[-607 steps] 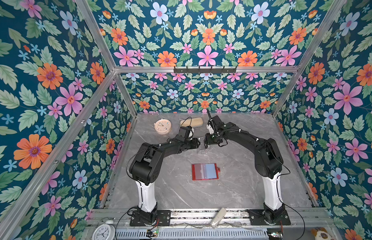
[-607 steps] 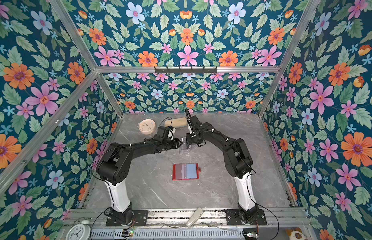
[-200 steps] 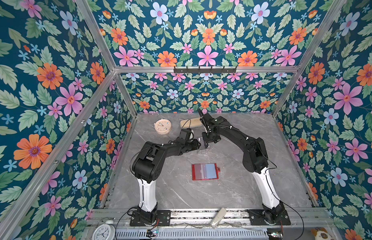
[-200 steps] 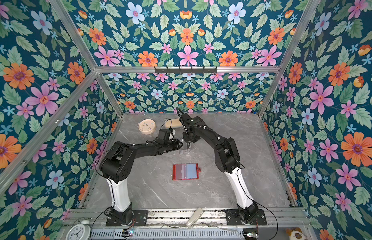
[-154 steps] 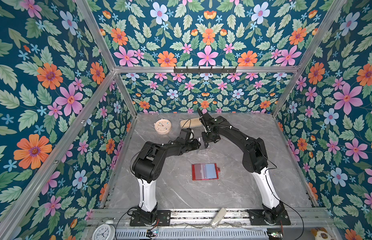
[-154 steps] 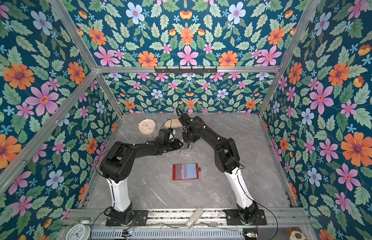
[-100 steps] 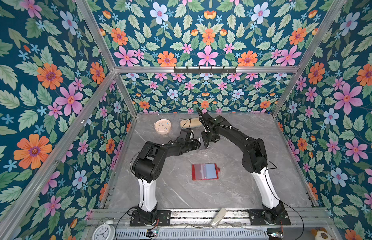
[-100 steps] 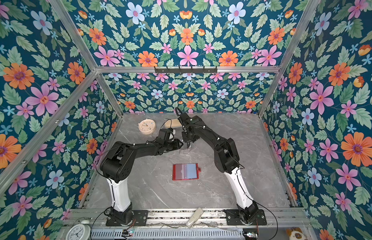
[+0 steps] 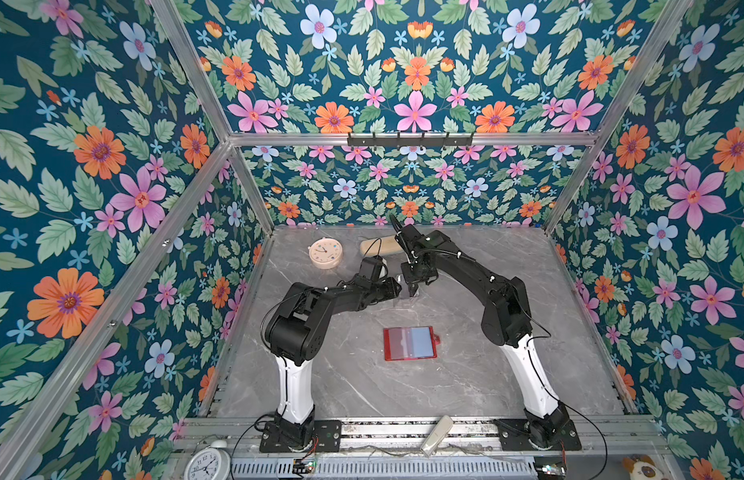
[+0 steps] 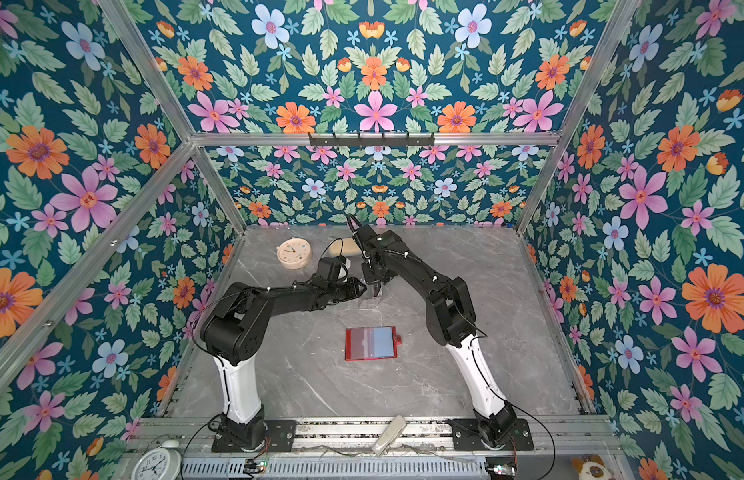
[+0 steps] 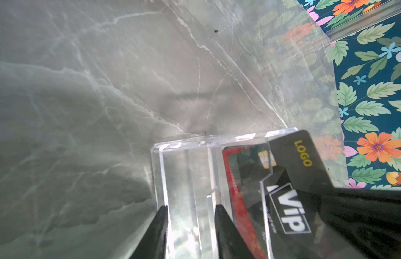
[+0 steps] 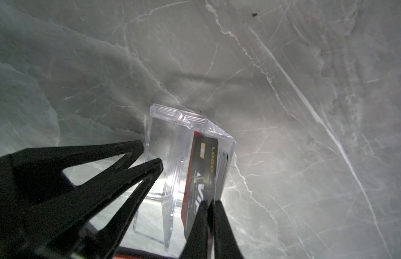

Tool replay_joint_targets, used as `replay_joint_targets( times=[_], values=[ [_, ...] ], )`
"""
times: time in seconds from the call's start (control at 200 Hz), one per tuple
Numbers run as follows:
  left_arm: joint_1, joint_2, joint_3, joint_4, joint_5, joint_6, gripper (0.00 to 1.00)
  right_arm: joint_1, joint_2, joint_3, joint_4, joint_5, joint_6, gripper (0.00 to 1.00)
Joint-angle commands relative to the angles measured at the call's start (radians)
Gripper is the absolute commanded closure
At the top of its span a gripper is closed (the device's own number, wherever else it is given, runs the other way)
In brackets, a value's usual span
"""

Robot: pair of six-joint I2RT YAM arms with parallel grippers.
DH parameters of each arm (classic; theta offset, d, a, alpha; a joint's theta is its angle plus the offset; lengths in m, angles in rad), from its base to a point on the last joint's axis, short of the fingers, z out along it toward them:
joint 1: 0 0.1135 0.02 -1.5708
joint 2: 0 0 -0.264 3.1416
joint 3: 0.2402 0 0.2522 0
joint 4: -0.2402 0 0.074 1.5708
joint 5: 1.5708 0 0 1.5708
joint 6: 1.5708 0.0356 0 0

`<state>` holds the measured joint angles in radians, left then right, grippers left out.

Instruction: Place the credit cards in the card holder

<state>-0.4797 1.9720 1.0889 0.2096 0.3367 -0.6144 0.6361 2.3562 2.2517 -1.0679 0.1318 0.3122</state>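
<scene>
1. Left gripper (image 11: 190, 207): the jaws are part-way apart and clamped across a clear section of the card holder (image 11: 186, 170). It steadies the holder toward the back of the table (image 9: 362, 386), between the two arms. I cannot tell whether the holder's base sits flat.
2. Right gripper (image 12: 210, 203): the jaws are pinched almost together on the edge of the dark card (image 12: 206, 161), with no gap showing beyond the card itself.
3. Dark card: it carries gold "LOGO" and white "VIP" lettering. Its lower part is inside the holder's slot, it is tilted, and one corner stands proud of the rim. I judge it part-seated and not yet let go.
4. Red card (image 11: 233, 186): it stands inside the holder, just beside the dark card. I count it as stowed.
5. Red case (image 9: 410, 343): open, with clear and bluish panels, lying flat nearer the front of the table and well apart from the holder.
6. Progress, my estimate: roughly midway. What remains is to seat and let go of the dark card.
7. Not part of the job: a round clock (image 9: 325, 252) sits at the back of the table.
</scene>
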Motion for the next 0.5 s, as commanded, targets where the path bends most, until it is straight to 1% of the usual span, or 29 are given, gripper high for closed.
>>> replay_joint_targets(
  times=[0.0, 0.145, 0.33, 0.495],
  values=[
    [0.003, 0.013, -0.009, -0.106, -0.080, 0.010, 0.64, 0.003, 0.006, 0.009, -0.047, 0.045, -0.007, 0.93],
    [0.003, 0.013, -0.011, -0.099, -0.070, 0.007, 0.64, 0.005, 0.002, 0.011, -0.047, 0.039, -0.006, 1.00],
    [0.003, 0.007, -0.012, -0.092, -0.047, 0.005, 0.62, 0.005, -0.029, -0.021, -0.013, 0.001, 0.009, 1.00],
    [0.002, -0.014, -0.010, -0.087, -0.020, 0.021, 0.56, -0.007, -0.117, -0.141, 0.103, -0.086, 0.036, 1.00]
  ],
)
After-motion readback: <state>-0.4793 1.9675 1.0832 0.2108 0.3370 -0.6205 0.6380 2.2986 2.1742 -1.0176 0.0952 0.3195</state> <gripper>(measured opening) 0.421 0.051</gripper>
